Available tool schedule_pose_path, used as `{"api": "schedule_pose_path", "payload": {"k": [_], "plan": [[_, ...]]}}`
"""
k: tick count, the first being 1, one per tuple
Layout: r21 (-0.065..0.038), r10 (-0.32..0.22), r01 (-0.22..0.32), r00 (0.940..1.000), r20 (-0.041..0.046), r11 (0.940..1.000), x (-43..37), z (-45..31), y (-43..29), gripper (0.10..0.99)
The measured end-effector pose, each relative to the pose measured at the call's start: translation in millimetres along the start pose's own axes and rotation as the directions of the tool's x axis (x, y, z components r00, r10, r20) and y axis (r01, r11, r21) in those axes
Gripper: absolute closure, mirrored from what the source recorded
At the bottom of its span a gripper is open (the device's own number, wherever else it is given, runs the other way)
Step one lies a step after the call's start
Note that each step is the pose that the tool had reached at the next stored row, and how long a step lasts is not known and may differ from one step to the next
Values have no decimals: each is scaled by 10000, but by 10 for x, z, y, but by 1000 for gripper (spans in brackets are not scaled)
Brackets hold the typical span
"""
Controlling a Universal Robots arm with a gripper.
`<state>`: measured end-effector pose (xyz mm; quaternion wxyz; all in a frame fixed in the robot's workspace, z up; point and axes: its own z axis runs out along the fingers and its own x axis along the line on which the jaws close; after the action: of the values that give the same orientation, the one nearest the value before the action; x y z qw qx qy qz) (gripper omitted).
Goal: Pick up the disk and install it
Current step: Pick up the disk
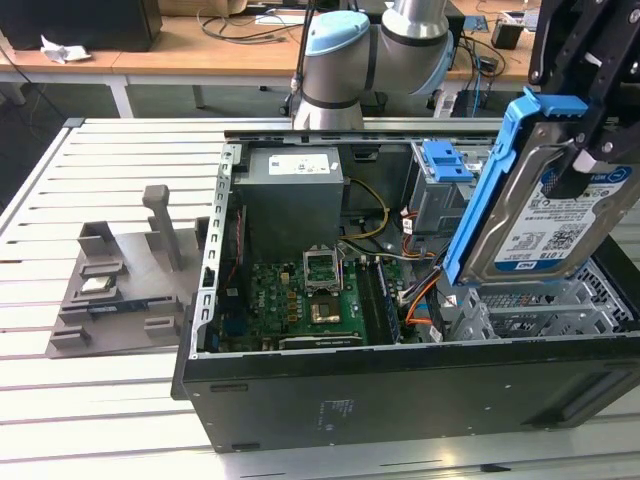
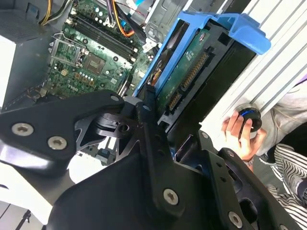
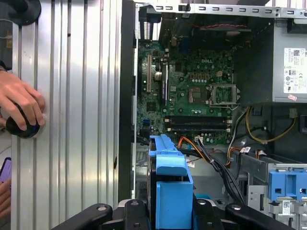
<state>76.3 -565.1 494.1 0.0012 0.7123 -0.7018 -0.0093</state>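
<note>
— On the slatted metal table [image 1: 100, 150], what stands?
— An open computer case [image 1: 400, 400]. Wooden desks [image 1: 200, 50] with cables are behind it.
— And the disk [image 1: 540, 220]?
— It hangs over the case's end at the exterior view's right. Its long axis is steep, the blue handle end up. The body is silver, the label blue-and-white, the frame blue. The gripper [image 1: 583, 160] pinches its upper part.
</note>
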Motion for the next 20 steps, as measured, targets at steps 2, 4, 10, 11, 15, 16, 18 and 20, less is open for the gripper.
{"api": "schedule_pose_path", "payload": {"k": [2, 4, 10, 11, 15, 16, 18, 20], "plan": [[1, 0, 0, 10000, 1, 10000, 1, 25, -25, 718], [1, 0, 0, 10000, -1, 10000, 1, 39, -48, 718], [0, 0, 0, 10000, -16, 10000, -1, 83, -184, 718], [0, 0, 0, 10000, -19, 10000, -1, 92, -193, 718], [0, 0, 0, 10000, -32, 10000, 0, 154, -251, 718], [0, -1, 1, 10000, -33, 10000, 1, 168, -260, 718], [0, 26, -26, 10000, -33, 10000, 1, 195, -275, 718], [1, 107, -107, 9999, -31, 9999, 1, 215, -283, 718]]}}
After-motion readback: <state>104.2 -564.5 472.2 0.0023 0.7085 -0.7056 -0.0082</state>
